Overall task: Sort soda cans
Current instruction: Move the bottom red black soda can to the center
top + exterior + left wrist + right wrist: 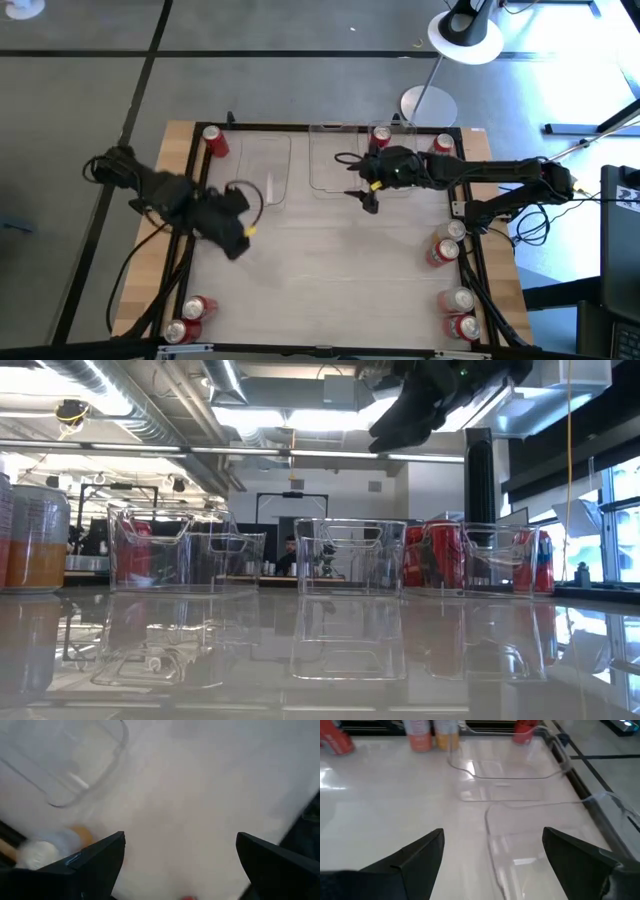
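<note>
Red soda cans stand upright around the table's edges: one at the far left (pixel 213 141), one by the far bin (pixel 380 135), one at the far right (pixel 443 146), two at the near left (pixel 190 319). Red and silver cans (pixel 447 245) (pixel 461 312) stand along the right edge. My left gripper (pixel 240 245) is open and empty over the table's left middle; its fingers (pixel 95 865) show in the left wrist view. My right gripper (pixel 369 199) is open and empty above the table, just near of the right clear bin (pixel 345 160).
Three clear plastic bins (pixel 265 165) (pixel 540 845) stand side by side at the far middle; they also show in the low view (pixel 185 550) (pixel 350 555). A black frame (pixel 470 250) runs along the table's edges. Bare tabletop (pixel 330 270) lies in the middle and near part.
</note>
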You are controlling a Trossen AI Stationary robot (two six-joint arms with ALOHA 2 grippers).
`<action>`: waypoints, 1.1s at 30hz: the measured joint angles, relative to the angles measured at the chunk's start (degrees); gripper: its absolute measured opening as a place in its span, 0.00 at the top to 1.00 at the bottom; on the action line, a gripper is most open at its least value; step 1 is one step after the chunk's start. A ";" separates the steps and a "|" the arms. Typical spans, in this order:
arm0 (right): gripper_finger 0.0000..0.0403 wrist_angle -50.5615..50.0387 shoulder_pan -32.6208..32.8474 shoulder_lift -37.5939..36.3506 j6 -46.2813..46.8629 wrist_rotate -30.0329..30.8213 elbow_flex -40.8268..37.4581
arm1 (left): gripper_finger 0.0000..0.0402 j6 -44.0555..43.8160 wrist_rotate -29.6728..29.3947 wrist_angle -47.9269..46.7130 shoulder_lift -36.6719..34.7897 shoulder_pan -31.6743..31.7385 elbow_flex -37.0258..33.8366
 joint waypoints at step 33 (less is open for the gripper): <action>0.16 2.79 9.25 0.02 1.19 5.81 0.00 | 0.09 -52.40 24.30 12.03 18.07 -35.71 -0.02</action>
